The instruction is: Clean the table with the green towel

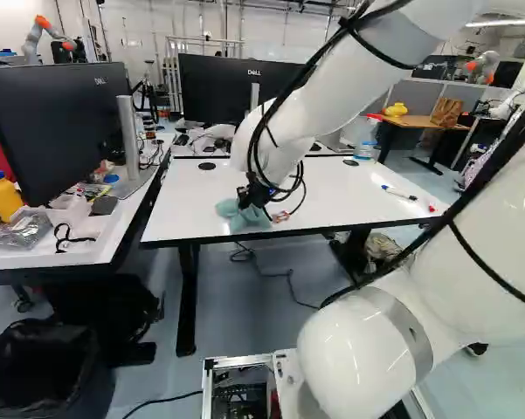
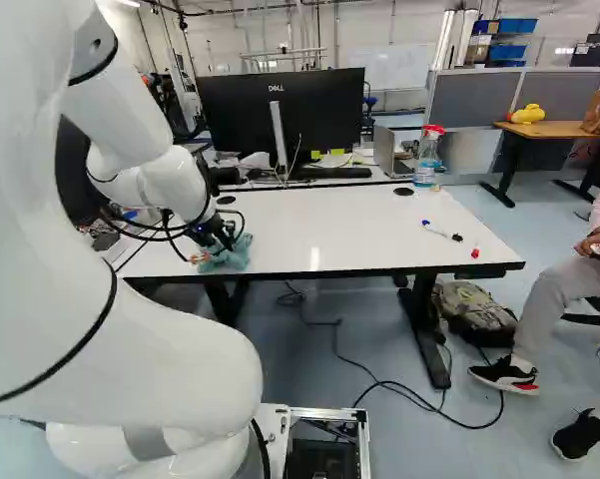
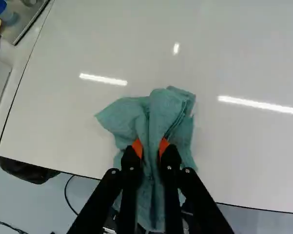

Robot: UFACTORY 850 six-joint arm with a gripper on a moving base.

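The end effector is closed on the towel, with an orange pad pressed to each side of a bunched fold and the loose cloth spread out ahead of and beside the fingers. The towel is located at the near edge of the white desk, toward the left end of the desk in both base views. A pen with a blue end and a small red piece are positioned near each other at the desk's right end, well apart from the towel.
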